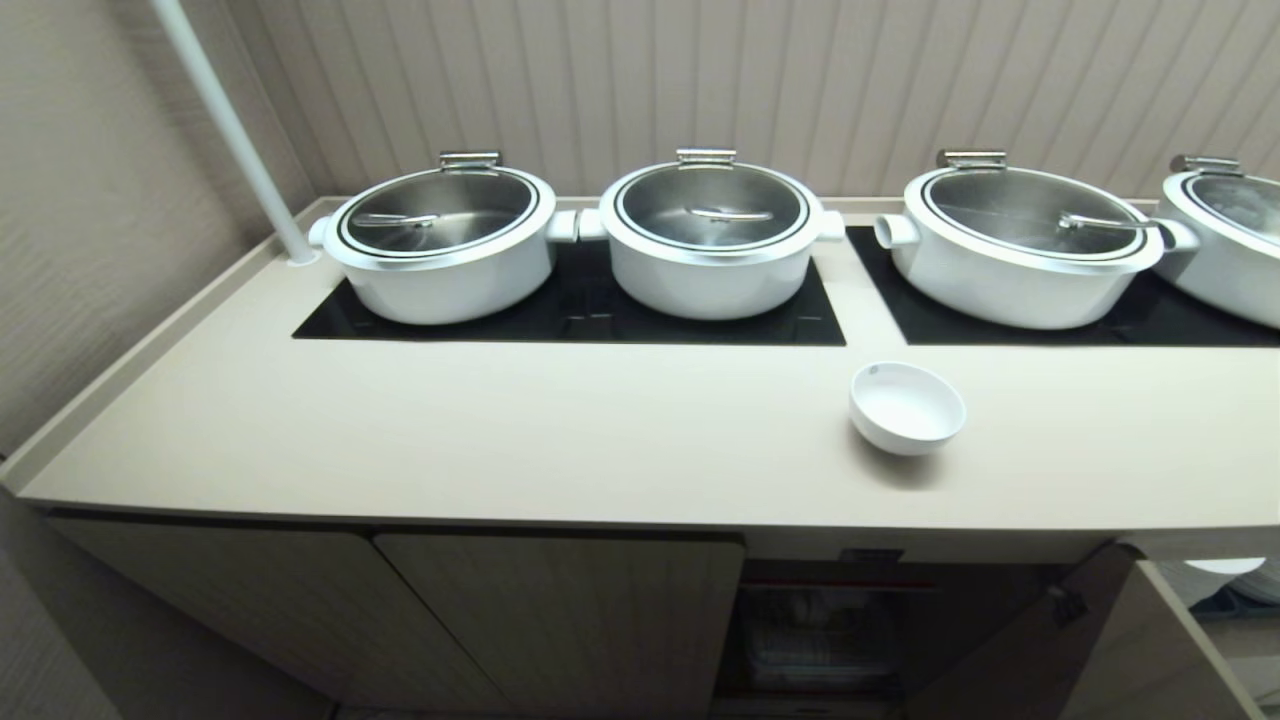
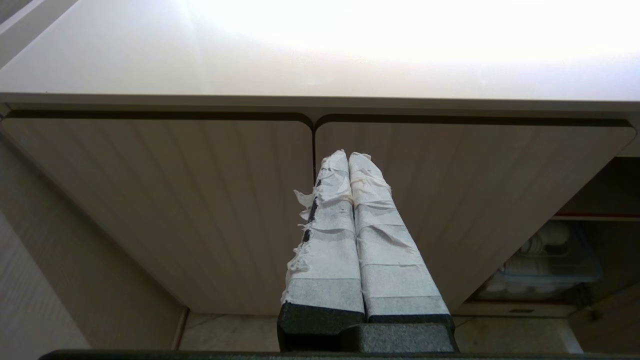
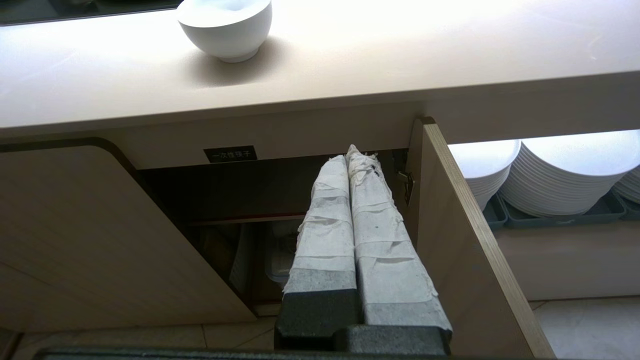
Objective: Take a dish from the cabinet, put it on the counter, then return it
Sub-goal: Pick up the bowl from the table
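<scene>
A small white dish stands upright on the beige counter, just in front of the gap between the two black cooktop panels; the right wrist view shows the dish too. Below it the cabinet is open, its door swung out to the right under a small black label. My right gripper is shut and empty, low in front of that opening. My left gripper is shut and empty before the two closed doors. Neither arm shows in the head view.
Several big white lidded pots sit on the black cooktop panels at the back. A white pole rises from the counter's far left corner. Stacked white plates rest in trays right of the open door. A clear container sits inside the cabinet.
</scene>
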### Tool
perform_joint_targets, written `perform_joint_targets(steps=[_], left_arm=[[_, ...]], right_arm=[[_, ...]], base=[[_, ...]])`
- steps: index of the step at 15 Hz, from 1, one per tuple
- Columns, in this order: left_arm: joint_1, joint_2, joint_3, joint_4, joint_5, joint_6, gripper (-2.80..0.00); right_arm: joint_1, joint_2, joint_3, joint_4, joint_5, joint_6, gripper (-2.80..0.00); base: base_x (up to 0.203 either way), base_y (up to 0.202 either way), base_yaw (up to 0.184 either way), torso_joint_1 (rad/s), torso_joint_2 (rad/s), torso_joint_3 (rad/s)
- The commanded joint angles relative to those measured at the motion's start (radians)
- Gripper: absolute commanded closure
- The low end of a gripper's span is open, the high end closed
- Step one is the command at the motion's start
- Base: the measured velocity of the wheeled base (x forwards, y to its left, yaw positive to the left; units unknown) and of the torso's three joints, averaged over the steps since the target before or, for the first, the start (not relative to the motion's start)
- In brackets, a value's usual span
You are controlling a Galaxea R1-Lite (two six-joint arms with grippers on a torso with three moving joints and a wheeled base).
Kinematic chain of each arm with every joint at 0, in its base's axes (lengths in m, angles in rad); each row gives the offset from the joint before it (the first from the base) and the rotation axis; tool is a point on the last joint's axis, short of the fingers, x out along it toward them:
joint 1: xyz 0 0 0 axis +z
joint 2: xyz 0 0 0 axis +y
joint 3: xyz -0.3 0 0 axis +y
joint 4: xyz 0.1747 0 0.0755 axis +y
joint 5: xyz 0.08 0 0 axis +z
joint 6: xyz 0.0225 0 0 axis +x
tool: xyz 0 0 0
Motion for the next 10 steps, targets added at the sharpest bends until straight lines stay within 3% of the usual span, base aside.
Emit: perform_joint_targets(steps=[1, 10], left_arm=[[0.0, 0.0, -0.001, 0.0, 0.0, 0.0, 0.0], [0.0, 0.0, -0.001, 0.0, 0.0, 0.0, 0.0]], right_arm=[[0.0, 0.002, 0.0, 0.0, 0.0, 0.001, 0.0], [0.0, 0.002, 0.0, 0.0, 0.0, 0.0, 0.0]], base=[[0.0, 0.0, 0.0, 0.0, 0.0, 0.0], [0.0, 0.0, 0.0, 0.0, 0.0, 0.0]])
